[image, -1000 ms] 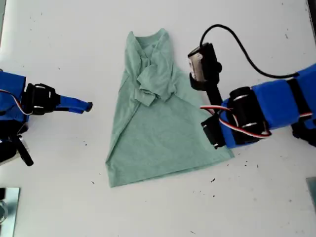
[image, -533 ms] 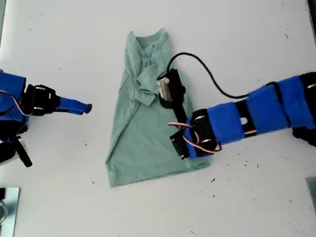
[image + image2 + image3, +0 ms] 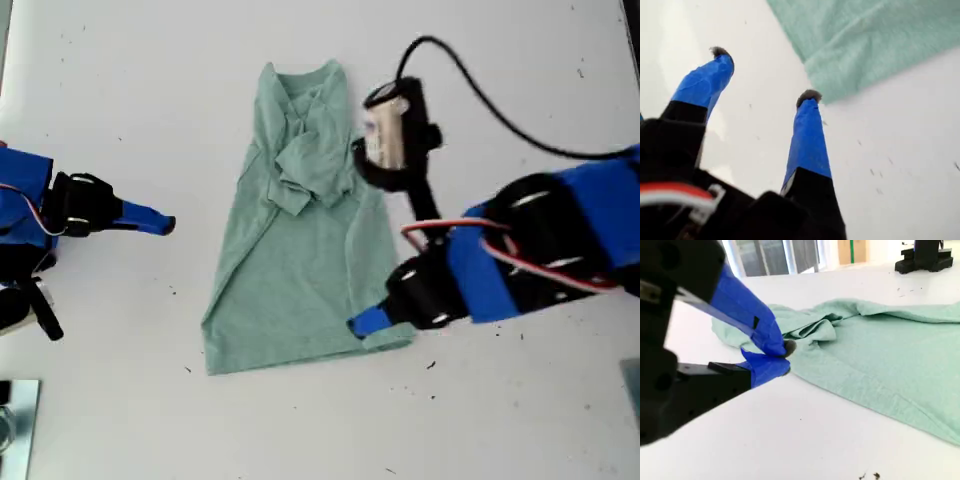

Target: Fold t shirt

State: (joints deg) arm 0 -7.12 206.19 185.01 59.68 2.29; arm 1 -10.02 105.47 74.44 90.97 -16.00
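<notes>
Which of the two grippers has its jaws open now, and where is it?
My first gripper, open, near the t shirt hem corner at the exterior view's right. My second gripper is shut, beside the shirt.

The t shirt lies mid-surface; my first claw at its hem corner, my second claw toward the exterior view's left.

A robotics lab or test room, by the look of it: a bare white surface speckled with small dark flecks, tall windows beyond the second hand, and a black stand at the surface's far edge
</notes>
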